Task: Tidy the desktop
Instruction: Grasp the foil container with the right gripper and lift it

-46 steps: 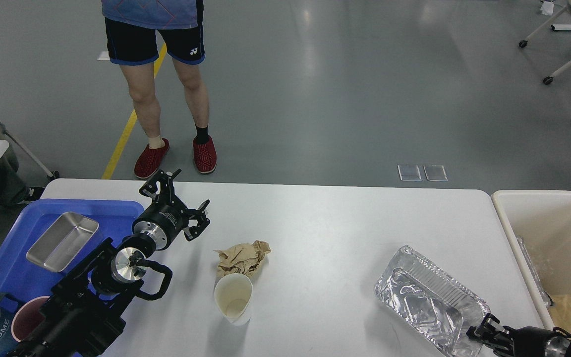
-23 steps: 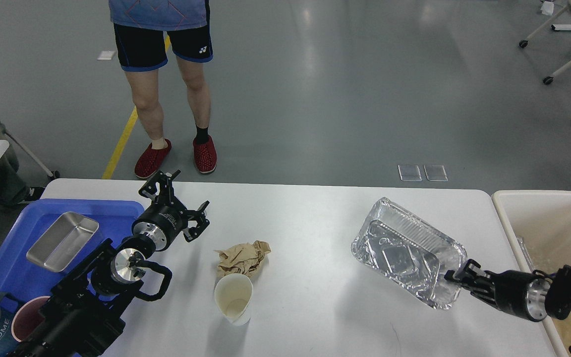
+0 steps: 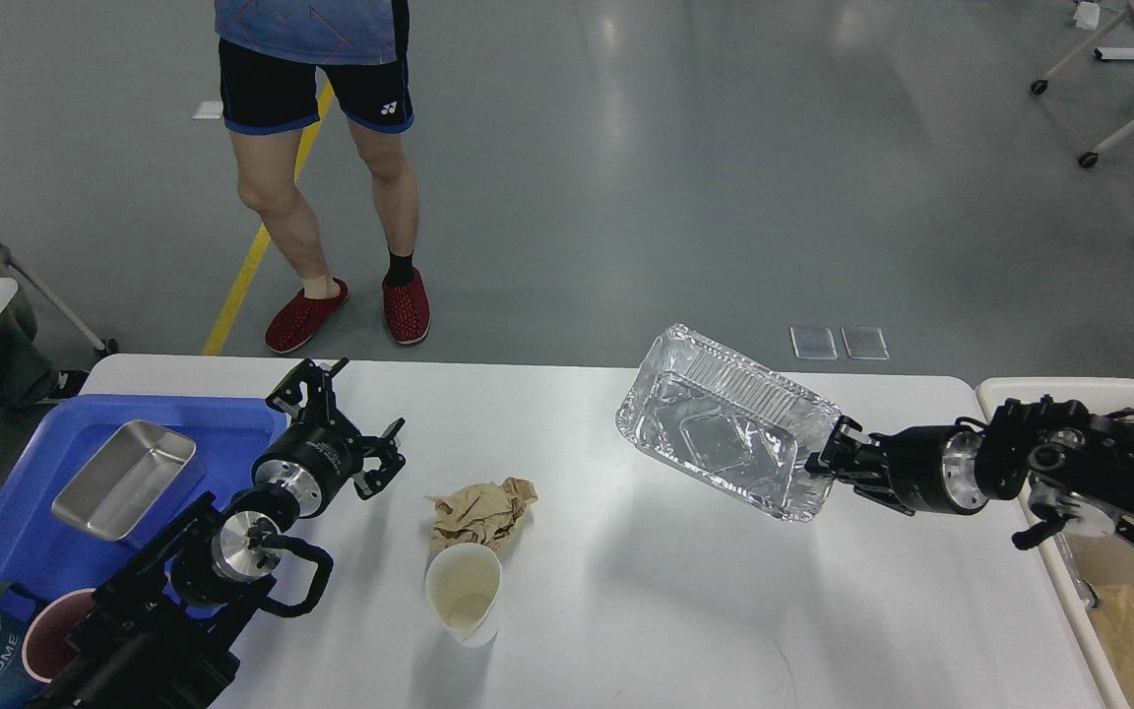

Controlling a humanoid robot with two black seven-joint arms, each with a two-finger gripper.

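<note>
Right tool (image 3: 828,461) grips rim of crinkled silver foil rectangular tray (image 3: 724,433), lifted above large white table (image 3: 626,591). Left tool (image 3: 336,433) wide, empty, beside blue plastic tray (image 3: 232,418). Advice: keep grip firm, swing to beige bin (image 3: 1118,394) right of table

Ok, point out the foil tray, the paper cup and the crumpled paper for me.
foil tray (image 3: 724,438): head view, on its inner floor.
paper cup (image 3: 466,583): head view, on its inner wall.
crumpled paper (image 3: 481,511): head view, on the middle of the wad.

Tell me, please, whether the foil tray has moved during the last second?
Yes. The foil tray, held by the right gripper, has risen and travelled from the desktop's near edge toward its far edge.
</note>
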